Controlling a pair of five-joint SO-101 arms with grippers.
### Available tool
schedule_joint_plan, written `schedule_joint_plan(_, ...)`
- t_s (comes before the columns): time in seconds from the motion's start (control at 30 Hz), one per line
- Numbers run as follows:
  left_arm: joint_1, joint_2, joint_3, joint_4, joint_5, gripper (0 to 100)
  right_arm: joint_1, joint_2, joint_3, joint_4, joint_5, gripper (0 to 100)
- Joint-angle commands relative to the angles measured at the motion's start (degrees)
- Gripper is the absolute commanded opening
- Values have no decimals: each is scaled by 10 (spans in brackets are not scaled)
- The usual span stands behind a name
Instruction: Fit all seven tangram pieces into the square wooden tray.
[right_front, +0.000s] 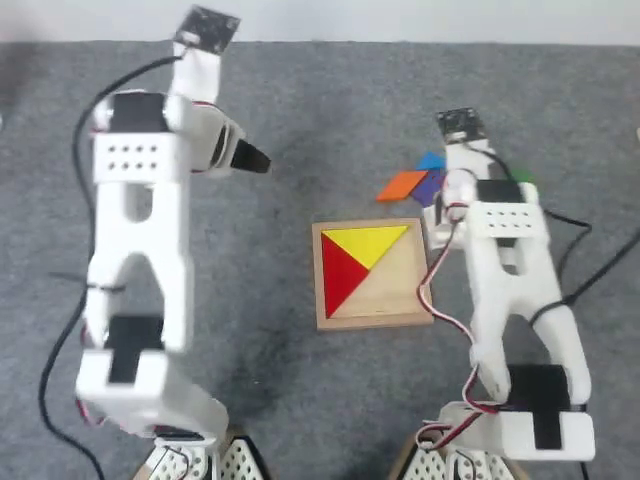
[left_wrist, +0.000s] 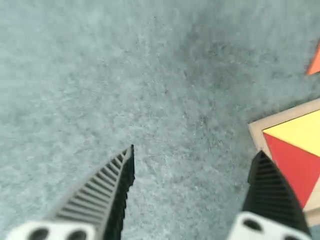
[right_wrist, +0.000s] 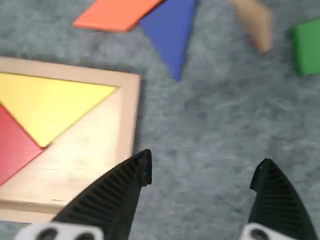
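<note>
- Left claw (left_wrist: 195, 160): jaws apart, nothing between them. It hangs over bare mat (left_wrist: 150, 75), beside the tray (left_wrist: 257, 135), not touching it.
- Right claw (right_wrist: 205, 165): jaws apart and empty. One finger is over the tray's rim, the other over the mat.
- Tray: a square of pale wood with a raised rim, lying flat on the mat between my two arms.
- Seated in the tray: a yellow triangle (right_front: 372, 243) and a red triangle (right_front: 342, 275), meeting edge to edge. The rest of the floor is bare wood.
- Loose on the mat beyond the tray, near my right claw: an orange piece (right_wrist: 117, 12) touching a blue triangle (right_wrist: 172, 30); a green piece (right_wrist: 307, 47) apart from them; a tan piece (right_wrist: 255, 22), shape not clear.
- Appearance: flat plates in single plain colours, with straight edges and sharp corners.
- Handling, my judgement: light, stiff and not fragile. The faces are probably smooth, so slip is likely.
- Hold, my judgement: pinch across two opposite edges near the middle, not at a point. The plates lie low, so my fingertips must press into the mat to catch the edge.
- Risk, my judgement: a piece held off-centre may twist and catch on the rim.
</note>
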Motion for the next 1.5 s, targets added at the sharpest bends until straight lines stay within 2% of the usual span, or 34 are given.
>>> schedule_joint_plan(0.0,2,-131,82,-44,20,348,28,-20,-45,1,40,339)
schedule_joint_plan(0.17,-5,-292,348,-170,20,348,35,42,-130,1,78,339)
schedule_joint_plan(0.27,-33,-360,491,-228,23,348,26,98,-187,-1,88,339)
schedule_joint_plan(0.43,-86,-416,623,-286,56,348,-29,204,-275,-53,-46,339)
schedule_joint_plan(0.5,-87,-426,675,-311,75,348,-66,245,-323,-62,-85,339)
schedule_joint_plan(0.6,-76,-437,766,-390,90,348,-108,291,-385,-65,-160,339)
schedule_joint_plan(0.73,-65,-456,806,-416,75,348,-119,343,-455,-65,-221,339)
schedule_joint_plan(0.93,-59,-465,815,-417,74,348,-124,415,-469,-61,-272,339)
schedule_joint_plan(1.23,-58,-468,819,-418,76,348,-157,462,-490,-85,-319,339)
schedule_joint_plan(1.47,-58,-468,820,-418,76,348,-159,487,-491,-118,-322,339)
